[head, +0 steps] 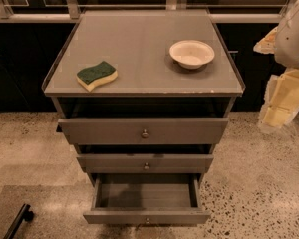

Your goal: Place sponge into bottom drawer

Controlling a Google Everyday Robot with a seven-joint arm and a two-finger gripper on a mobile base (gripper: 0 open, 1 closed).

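The sponge (96, 74), dark green on top of pale yellow foam, lies on the grey cabinet top (139, 39) near its front left corner. The bottom drawer (145, 216) is pulled out towards me, and its shallow grey box holds nothing. My gripper (281, 101), pale yellow under a white arm segment, hangs at the right edge of the view. It is beside the cabinet's right side, off the top and well away from the sponge, and holds nothing that I can see.
A round white bowl (192, 53) stands on the cabinet top at the right. The top drawer (144, 131) and the middle drawer (145, 162) stick out slightly. A black bar (17, 222) lies on the speckled floor at the lower left. Dark cabinets run behind.
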